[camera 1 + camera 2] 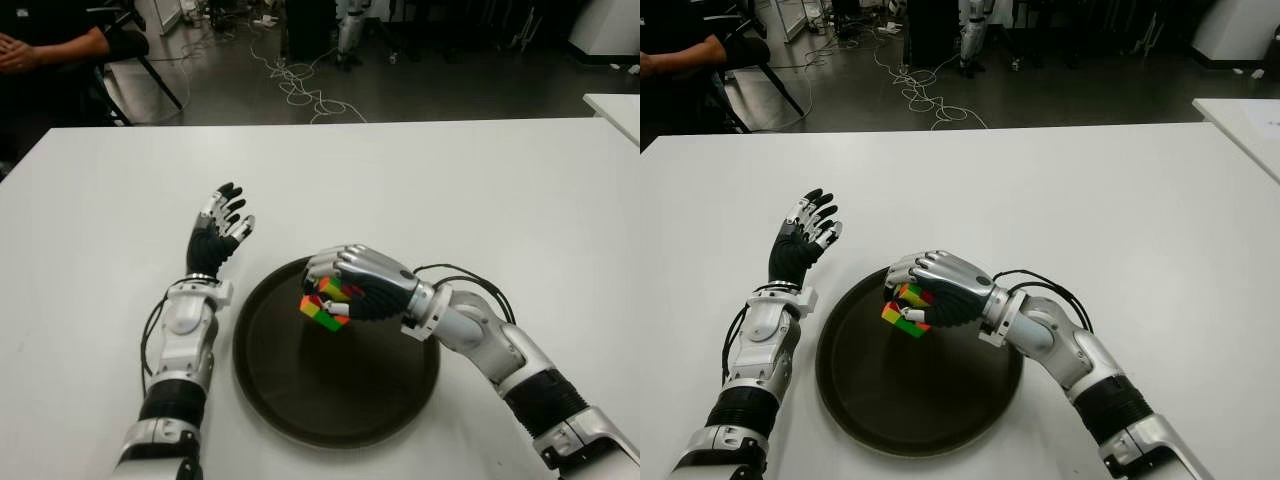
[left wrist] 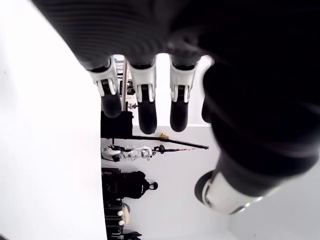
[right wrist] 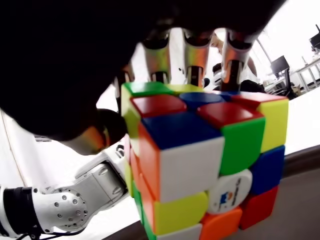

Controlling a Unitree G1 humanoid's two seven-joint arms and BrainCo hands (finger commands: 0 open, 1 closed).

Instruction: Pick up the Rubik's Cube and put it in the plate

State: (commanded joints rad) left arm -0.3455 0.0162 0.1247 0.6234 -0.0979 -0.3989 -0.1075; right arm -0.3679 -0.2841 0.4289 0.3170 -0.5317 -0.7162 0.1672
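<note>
We see the right robot hand [image 1: 352, 284] with fingers curled around the Rubik's Cube [image 1: 325, 303], holding it over the far-left part of the dark round plate [image 1: 330, 400] on the white tabletop [image 1: 480, 180]. The left robot hand [image 1: 220, 232] shows just left of the plate, fingers spread and holding nothing.
</note>
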